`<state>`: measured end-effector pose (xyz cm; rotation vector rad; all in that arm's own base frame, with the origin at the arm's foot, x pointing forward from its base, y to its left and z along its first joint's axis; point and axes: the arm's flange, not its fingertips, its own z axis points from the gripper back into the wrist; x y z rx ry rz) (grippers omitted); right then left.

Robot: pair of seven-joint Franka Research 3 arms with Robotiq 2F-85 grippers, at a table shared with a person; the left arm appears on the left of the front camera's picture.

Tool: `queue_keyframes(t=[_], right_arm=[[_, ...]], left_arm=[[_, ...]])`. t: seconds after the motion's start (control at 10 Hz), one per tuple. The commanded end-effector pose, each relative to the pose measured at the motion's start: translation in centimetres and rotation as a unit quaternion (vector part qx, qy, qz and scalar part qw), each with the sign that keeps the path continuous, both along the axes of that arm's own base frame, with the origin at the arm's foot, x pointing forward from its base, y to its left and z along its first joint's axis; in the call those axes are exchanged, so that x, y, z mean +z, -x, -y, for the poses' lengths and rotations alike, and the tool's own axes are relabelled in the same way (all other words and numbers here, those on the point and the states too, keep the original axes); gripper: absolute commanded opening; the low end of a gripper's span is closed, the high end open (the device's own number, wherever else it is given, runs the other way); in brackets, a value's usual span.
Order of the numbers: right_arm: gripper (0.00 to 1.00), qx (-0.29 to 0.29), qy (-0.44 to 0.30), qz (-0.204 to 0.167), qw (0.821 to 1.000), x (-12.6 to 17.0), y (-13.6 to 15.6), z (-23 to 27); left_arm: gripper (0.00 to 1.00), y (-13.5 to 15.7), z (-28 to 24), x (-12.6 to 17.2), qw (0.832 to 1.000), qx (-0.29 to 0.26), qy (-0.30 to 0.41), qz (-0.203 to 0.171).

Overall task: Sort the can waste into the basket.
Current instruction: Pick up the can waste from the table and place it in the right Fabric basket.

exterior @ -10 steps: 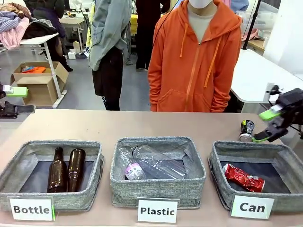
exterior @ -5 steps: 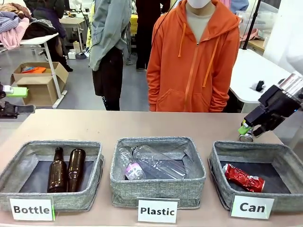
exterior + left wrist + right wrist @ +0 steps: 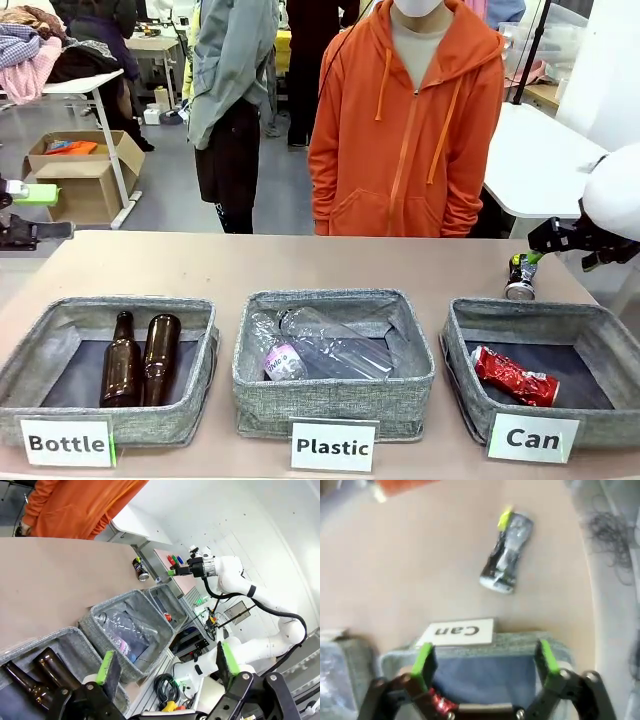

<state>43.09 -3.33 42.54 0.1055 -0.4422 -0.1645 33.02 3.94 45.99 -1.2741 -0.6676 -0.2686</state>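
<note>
A: Which can is left to sort, and where is it?

B: The black can; it sits on the table, out ahead of the right gripper fingertips and well apart from them, past the basket rim and its "Can" card. The red can lies crushed in the basket, below the fingers.

A: And the fingers?

B: Spread wide, nothing between them; the left gripper gapes empty too, with the black can far beyond its fingertips.

A: How will it handle?

B: Light, I'd judge, and thin-walled. It looks dented at the waist, so a hard squeeze would buckle it; the skin is smooth, likely slippery, and it may roll.

A: Where to take hold?

B: Across the pinched middle, a pad on each side, not by the silver ends.
</note>
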Motion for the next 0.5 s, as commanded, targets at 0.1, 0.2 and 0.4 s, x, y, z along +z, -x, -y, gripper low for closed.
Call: queue_keyframes(t=[0.1, 0.2, 0.4], right_arm=[[1.0, 0.07, -0.023, -0.028, 0.997, 0.68, -0.51, 0.47], [1.0, 0.07, -0.023, -0.028, 0.997, 0.68, -0.51, 0.47], [1.0, 0.029, 0.002, -0.012, 0.999, 0.24, -0.48, -0.05]], left_arm=[[1.0, 0.4, 0.02, 0.14, 1.0, 0.003, 0.006, -0.004], [1.0, 0.4, 0.02, 0.14, 1.0, 0.003, 0.006, -0.004], [1.0, 0.4, 0.02, 0.14, 1.0, 0.003, 0.006, -0.004]])
